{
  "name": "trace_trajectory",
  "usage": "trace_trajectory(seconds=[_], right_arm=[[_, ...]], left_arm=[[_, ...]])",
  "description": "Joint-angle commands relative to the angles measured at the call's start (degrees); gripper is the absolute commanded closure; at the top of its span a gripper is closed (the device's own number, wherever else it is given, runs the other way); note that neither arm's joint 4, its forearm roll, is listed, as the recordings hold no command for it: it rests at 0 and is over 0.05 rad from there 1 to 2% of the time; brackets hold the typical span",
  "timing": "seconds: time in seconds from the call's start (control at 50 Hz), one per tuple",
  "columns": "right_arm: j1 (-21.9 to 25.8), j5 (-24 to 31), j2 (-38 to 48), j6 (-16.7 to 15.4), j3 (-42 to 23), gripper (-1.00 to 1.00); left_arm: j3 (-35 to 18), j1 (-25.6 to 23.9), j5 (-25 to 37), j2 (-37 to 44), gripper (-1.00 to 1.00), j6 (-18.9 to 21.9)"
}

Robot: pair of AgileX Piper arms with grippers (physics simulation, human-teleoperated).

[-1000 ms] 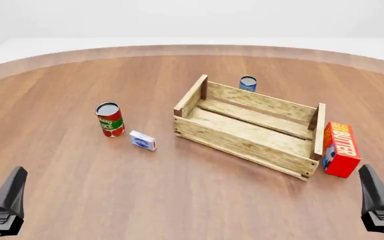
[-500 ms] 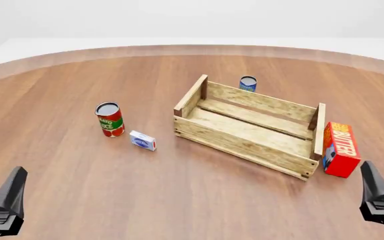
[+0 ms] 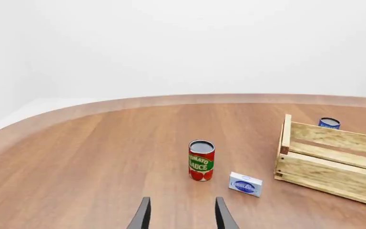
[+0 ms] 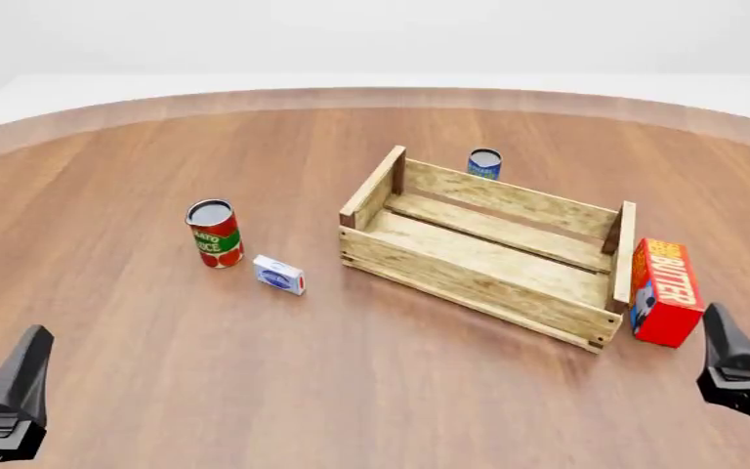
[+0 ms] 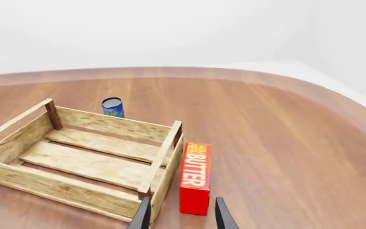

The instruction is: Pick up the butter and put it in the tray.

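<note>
The butter (image 4: 666,290) is a red-orange carton with white lettering, lying on the table right beside the right end wall of the tray (image 4: 479,289), a slatted wooden crate. In the right wrist view the butter (image 5: 194,179) lies just ahead of my right gripper (image 5: 181,213), next to the tray (image 5: 55,187). My right gripper (image 4: 722,337) stands open with nothing in it, near the table's front right, just short of the butter. At the front left, far from both, my left gripper (image 4: 26,360) is open too, and its fingers (image 3: 143,215) hold nothing.
A red tomato sauce can (image 4: 214,234) and a small white-blue box (image 4: 278,275) stand left of the tray. Behind the tray's far wall is a blue can (image 4: 484,163). The round wooden table's edge curves along the back.
My right gripper has crept forward toward the butter. The left gripper and all objects have stayed put.
</note>
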Motion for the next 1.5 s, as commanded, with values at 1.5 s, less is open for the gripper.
trace_trajectory(seconds=[1.5], right_arm=[[-4.4,-39.79,47.02,-3.1,0.02,-1.0]], left_arm=[[0.0,0.0,0.0,0.0,-1.0,0.0]])
